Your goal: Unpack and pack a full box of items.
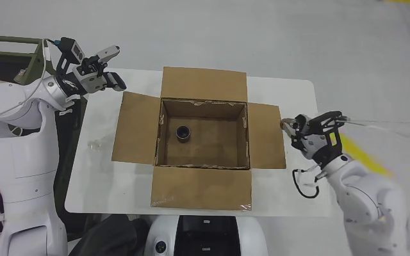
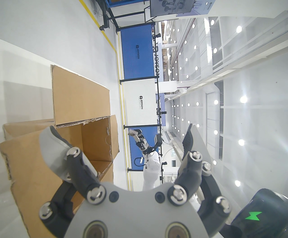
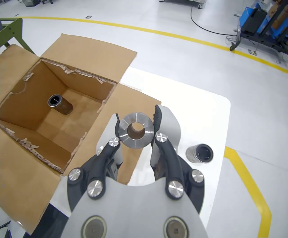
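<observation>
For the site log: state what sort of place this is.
Probably a factory or warehouse hall: a yellow floor line, blue panels on stands, and rows of ceiling lights.

Metal ring [image 3: 136,135] in right gripper [image 3: 136,119], beside cardboard box [image 3: 29,175]

wall print, left wrist view:
- blue panel [image 2: 137,53]: one short line of dark lettering with a small logo mark.
- white panel [image 2: 140,102] adjoining it: the same line in dark lettering.
- white strip [image 2: 157,60] beside the blue panel: larger dark lettering.
- poster [image 2: 172,6]: figures, with print too small to read.

status sign: green lightning bolt [image 2: 253,215] on the dark housing [image 2: 270,202] beside the left gripper [image 2: 119,133].
</observation>
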